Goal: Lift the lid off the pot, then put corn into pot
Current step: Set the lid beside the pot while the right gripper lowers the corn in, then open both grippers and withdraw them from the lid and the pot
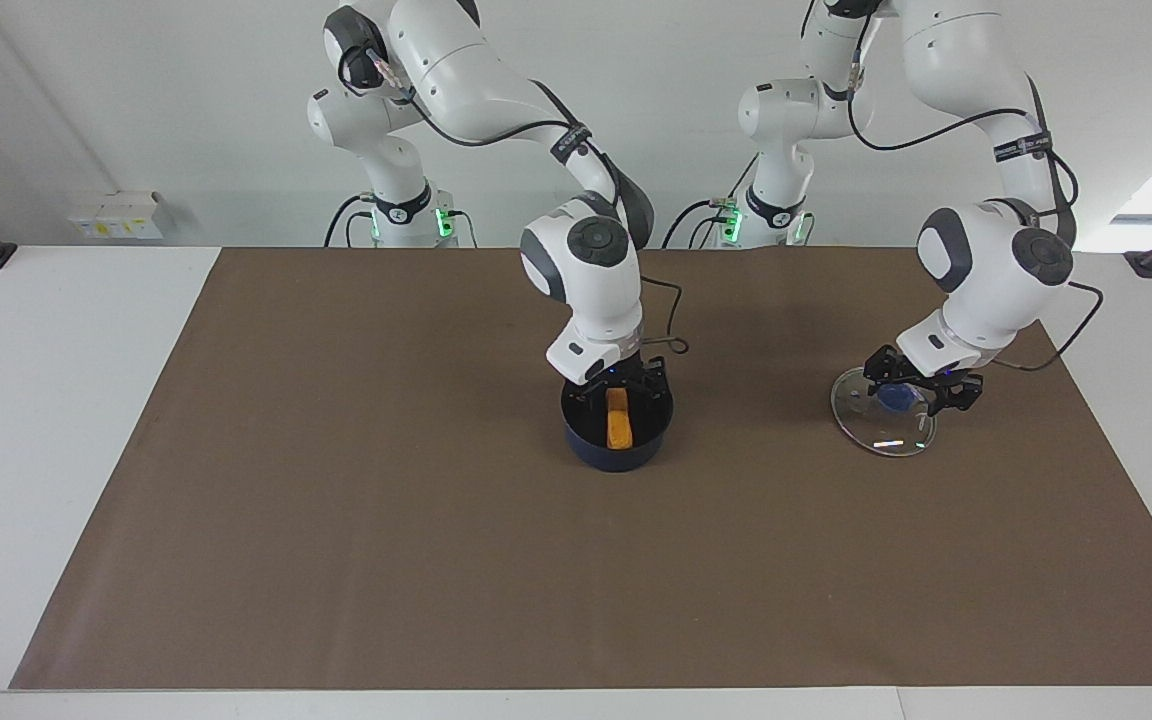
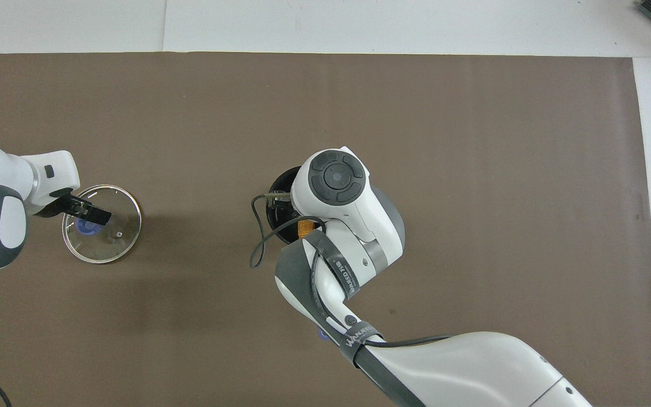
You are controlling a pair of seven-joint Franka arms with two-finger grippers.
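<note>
Lying inside the pot (image 1: 617, 432) at mid-tabletop (image 1: 76, 420), the corn (image 1: 619, 418) is sitting just under the right hand (image 1: 619, 385), whose fingers are standing apart on either side of the cob's upper end. Toward the left arm's end, the lid (image 1: 883, 415) is resting flat, and the left hand (image 1: 921, 385) is hanging over its blue knob with fingers spread.

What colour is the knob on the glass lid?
Blue; the knob on the lid shows best in the overhead view.
</note>
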